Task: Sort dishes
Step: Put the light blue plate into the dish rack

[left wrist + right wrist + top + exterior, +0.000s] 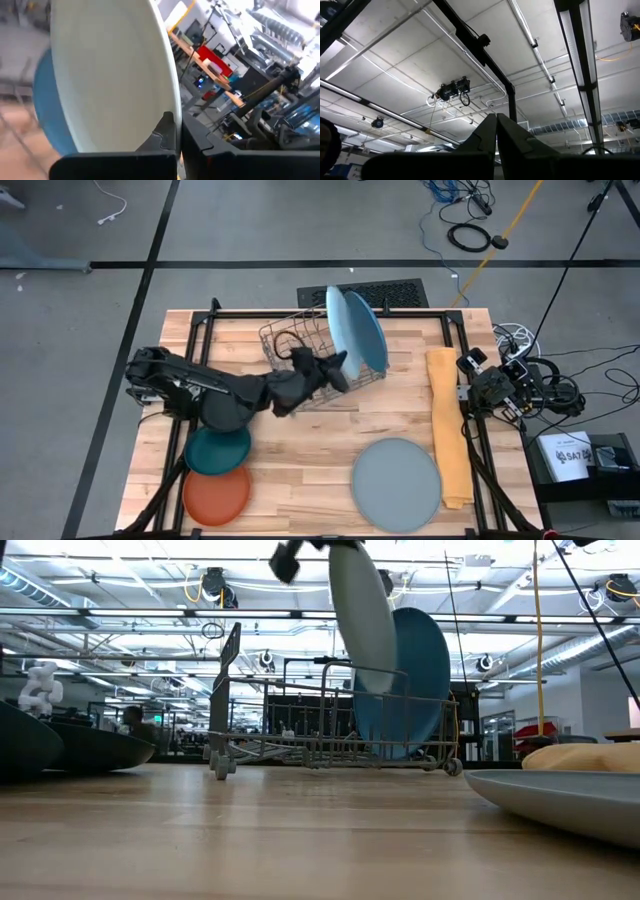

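Observation:
My left gripper (343,366) is shut on the light blue plate (335,320), held on edge over the grey wire rack (290,345). The mid blue plate (368,335) stands on edge in the rack just to the right of it. The grey plate (395,483) lies flat on the table at the near right. The teal plate (217,450) and the orange plate (215,495) lie flat at the near left. The black plate cannot be told apart from the arm above it. My right gripper (496,122) is shut and empty at the table's right edge (470,365). My left gripper pinches the light blue plate's rim (169,114) between its two fingers. In the low view the gripper (290,555) is on the plate's upper part. The plate (362,620) stands on edge, slightly tilted, its lower edge down between the rack's wires; whether it touches the rack I cannot tell.
A yellow-orange folded cloth (450,430) lies along the table's right side, beside the grey plate. The rack stands at the far middle of the table. Bare wood shows in the table's middle and near middle.

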Robot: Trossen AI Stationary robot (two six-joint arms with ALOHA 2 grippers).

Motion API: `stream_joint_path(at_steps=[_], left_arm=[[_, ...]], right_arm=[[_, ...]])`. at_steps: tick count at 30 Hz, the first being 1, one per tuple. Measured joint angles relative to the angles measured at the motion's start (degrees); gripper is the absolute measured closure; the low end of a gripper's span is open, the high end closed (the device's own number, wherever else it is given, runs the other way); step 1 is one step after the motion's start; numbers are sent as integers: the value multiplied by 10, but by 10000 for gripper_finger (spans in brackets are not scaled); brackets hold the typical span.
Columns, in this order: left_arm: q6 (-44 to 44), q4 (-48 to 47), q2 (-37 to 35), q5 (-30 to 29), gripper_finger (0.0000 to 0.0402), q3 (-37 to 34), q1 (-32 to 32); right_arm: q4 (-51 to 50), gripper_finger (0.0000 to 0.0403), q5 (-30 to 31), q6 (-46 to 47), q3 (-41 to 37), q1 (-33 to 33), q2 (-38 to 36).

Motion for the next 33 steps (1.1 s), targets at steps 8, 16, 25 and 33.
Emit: stream_joint_path(at_steps=[8, 16, 25, 33], left_arm=[[-57, 26, 37, -44, 401, -1, 10], [-74, 25, 37, -89, 401, -1, 12], [-131, 36, 76, -92, 401, 0, 28], [-133, 87, 103, -53, 401, 0, 44]], right_arm=[[-2, 397, 0, 0, 0, 0, 0], [-5, 397, 2, -4, 0, 0, 0], [-5, 397, 13, -2, 0, 0, 0], [-5, 397, 14, -2, 0, 0, 0]])
